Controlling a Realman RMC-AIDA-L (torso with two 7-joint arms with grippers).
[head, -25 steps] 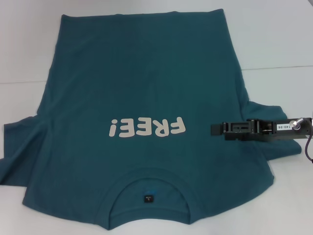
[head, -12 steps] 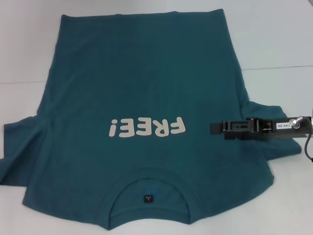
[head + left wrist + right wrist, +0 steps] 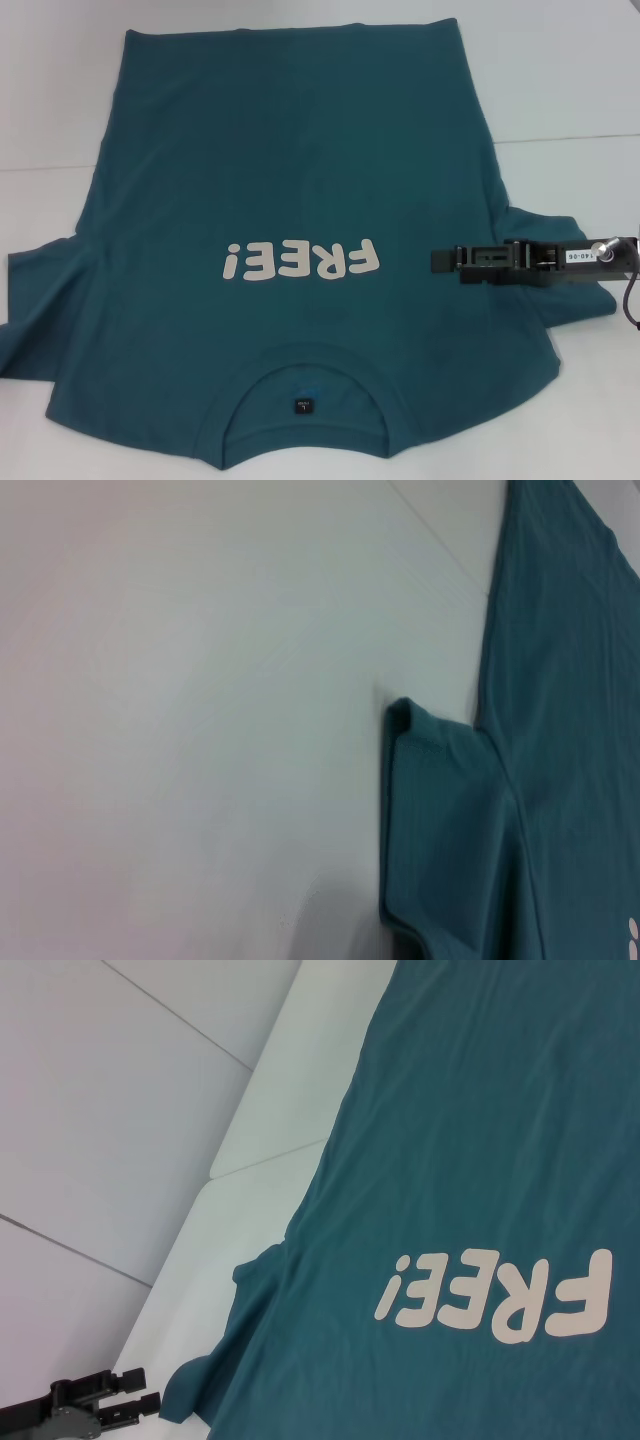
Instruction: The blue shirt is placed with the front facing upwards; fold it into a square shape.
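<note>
Right hand (image 3: 438, 260) reaching in level from the robot's right, over the armpit region of the blue shirt (image 3: 290, 170); released or clenched, cannot tell. Held well above the cloth.

Directly under the arm behind that hand: the right sleeve (image 3: 560, 235), spread out sideways on the white tabletop (image 3: 560, 80). Just past the hand's tip: the white "FREE!" lettering (image 3: 300, 262), print side up. Nearer the robot than the hand: the ribbed collar (image 3: 305, 365) with its small dark neck label (image 3: 303, 406). Far beyond the hand: the hem (image 3: 290, 28). Shirt lying flat, front upward, nothing folded yet.

Across the whole chest from the right hand: the left sleeve (image 3: 40, 300), slightly rumpled, with the left hand (image 3: 140, 1396) just beside its end, seen only in the right wrist view, released, with a gap between the fingers.

Probably the opening step: taking a sleeve and shoulder to fold inward. To do it well:
- Pinch at the sleeve seam or shoulder edge, catching both layers.
- Lift only slightly, so the body does not drag.
- Carry straight across toward the lettering and lay the fold line parallel to the side seam.
- Match the other side for even width, or the square will skew.
</note>
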